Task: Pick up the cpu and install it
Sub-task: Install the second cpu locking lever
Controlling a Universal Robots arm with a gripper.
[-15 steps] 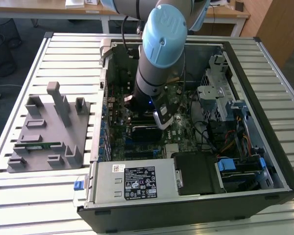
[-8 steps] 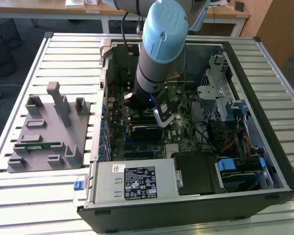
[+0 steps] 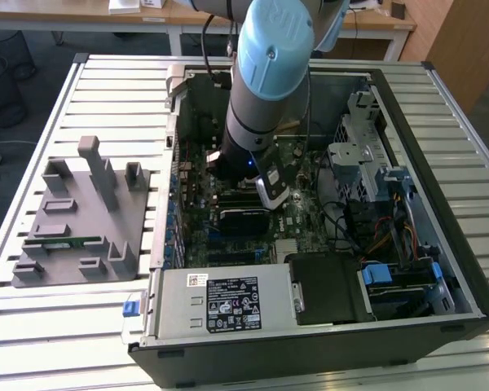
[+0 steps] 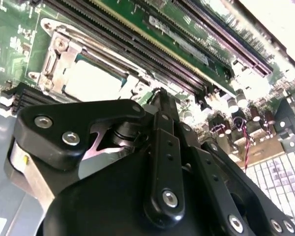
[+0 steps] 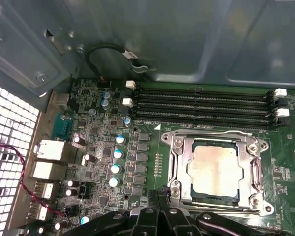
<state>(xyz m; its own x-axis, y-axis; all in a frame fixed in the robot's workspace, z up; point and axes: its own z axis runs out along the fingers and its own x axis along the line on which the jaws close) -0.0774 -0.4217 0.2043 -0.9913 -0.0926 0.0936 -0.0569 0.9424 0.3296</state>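
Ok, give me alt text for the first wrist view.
A silvery cpu sits in its metal socket frame on a green motherboard, beside black memory slots, with the black pincer just short of the socket.

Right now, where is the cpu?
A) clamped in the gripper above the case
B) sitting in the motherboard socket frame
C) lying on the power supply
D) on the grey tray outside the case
B: in both wrist views the cpu lies inside the metal socket frame beside the memory slots.
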